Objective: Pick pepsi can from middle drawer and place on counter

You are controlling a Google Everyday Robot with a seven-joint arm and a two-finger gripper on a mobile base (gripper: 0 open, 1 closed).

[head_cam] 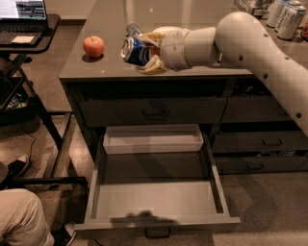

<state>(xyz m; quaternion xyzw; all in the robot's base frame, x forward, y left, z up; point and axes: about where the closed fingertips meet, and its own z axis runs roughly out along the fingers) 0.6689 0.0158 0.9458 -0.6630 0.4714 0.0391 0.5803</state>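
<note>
The pepsi can (pixel 135 51) is tipped on its side, silver end facing left, clamped between the fingers of the gripper (pixel 146 53) over the near part of the counter (pixel 110 19). It does not touch the surface. Just behind it lies a silvery can (pixel 132 28), and a red apple (pixel 93 46) sits to the left. Below, the middle drawer (pixel 154 199) stands pulled out, with a pale tray (pixel 153 140) above its far end. Tall cans (pixel 285 13) stand far right.
</note>
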